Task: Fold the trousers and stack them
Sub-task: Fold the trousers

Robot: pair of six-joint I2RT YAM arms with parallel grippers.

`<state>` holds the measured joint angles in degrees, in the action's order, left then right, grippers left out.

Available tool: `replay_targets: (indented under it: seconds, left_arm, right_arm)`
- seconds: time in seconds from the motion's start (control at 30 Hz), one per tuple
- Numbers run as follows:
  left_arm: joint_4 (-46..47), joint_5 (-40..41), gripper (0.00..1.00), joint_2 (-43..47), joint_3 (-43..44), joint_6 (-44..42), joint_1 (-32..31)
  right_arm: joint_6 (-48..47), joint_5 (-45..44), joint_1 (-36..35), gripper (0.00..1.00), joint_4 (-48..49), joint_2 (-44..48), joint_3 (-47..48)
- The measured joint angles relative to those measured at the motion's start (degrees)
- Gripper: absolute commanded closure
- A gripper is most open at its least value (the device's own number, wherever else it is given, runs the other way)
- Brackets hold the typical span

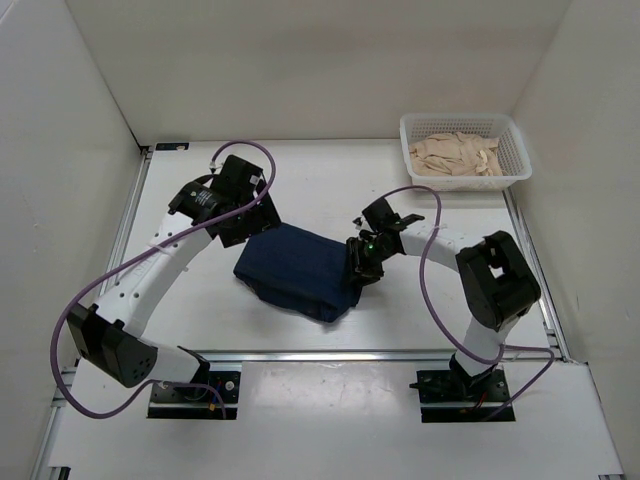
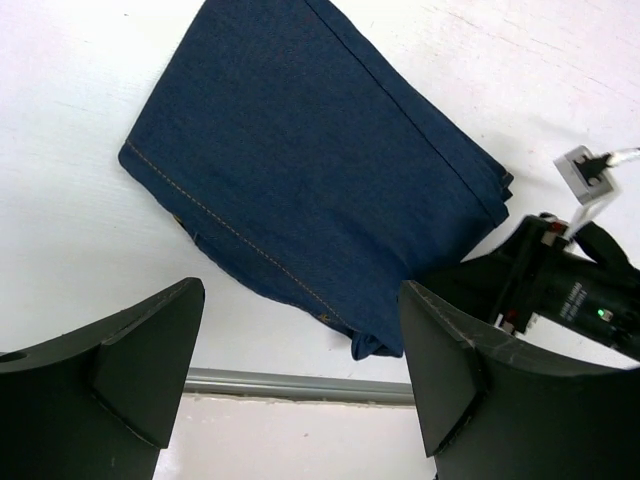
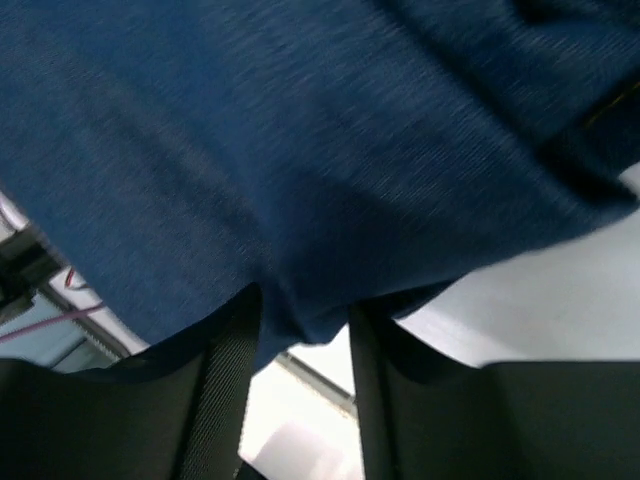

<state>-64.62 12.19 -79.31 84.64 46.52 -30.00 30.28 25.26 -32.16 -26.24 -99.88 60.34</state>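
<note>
**Obscured or unclear items**
- In the top view, the fingers of the left tool (image 1: 243, 222) are hidden beneath its own wrist housing. Their state is read from the left wrist view only.
- The right wrist view is blurred at close range. Denim fills almost all of it, and seams and edges are hard to make out there.
- The right tool (image 1: 362, 268) covers the right end of the trousers (image 1: 298, 270) in the top view.
- The pale cloth (image 1: 455, 156) in the basket (image 1: 510, 172) lies crumpled. The number of pieces cannot be told.

**Count**
- Trousers: one pair, dark blue denim.
- Basket: one, white mesh, at the far right corner of the worktop (image 1: 330, 190).
- Arms: two, each with one tool and one purple cable.

**Position of the trousers**
- The trousers (image 2: 300, 160) lie folded into a compact block at the middle of the worktop, between the two tools and well apart from the basket.

**Tool state**
- Left tool (image 2: 300, 300): fingers (image 2: 150, 350) spread wide apart and gripping nothing. It hangs above the worktop beside the left end of the block.
- Right tool (image 3: 300, 330): fingers (image 3: 225, 380) drawn close together, still closing on a fold at the edge of the trousers (image 3: 300, 150).
</note>
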Motion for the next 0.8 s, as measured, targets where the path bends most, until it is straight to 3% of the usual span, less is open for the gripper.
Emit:
replay_targets:
  seconds: [0.2,0.23,0.5,0.8]
  left_arm:
    - [0.35,-0.70,0.11,-0.04,-0.44,-0.13,0.00]
    - [0.33,-0.74,0.11,-0.13,-0.55,-0.20,0.00]
    - [0.33,-0.85,0.12,-1.03,-0.57,-0.87,0.00]
    - [-0.09,-0.79,0.12,-1.05,0.92,-3.04,1.73]
  right_arm:
    - [1.18,-3.23,-0.70,0.87,0.09,-1.75,0.26]
    - [1.20,-3.72,-0.90,1.00,-0.07,-1.75,0.46]
    - [1.66,-12.20,-2.69,1.00,-5.46,3.48,3.52]
    - [-1.03,-17.86,-2.69,1.00,-11.19,8.13,17.46]
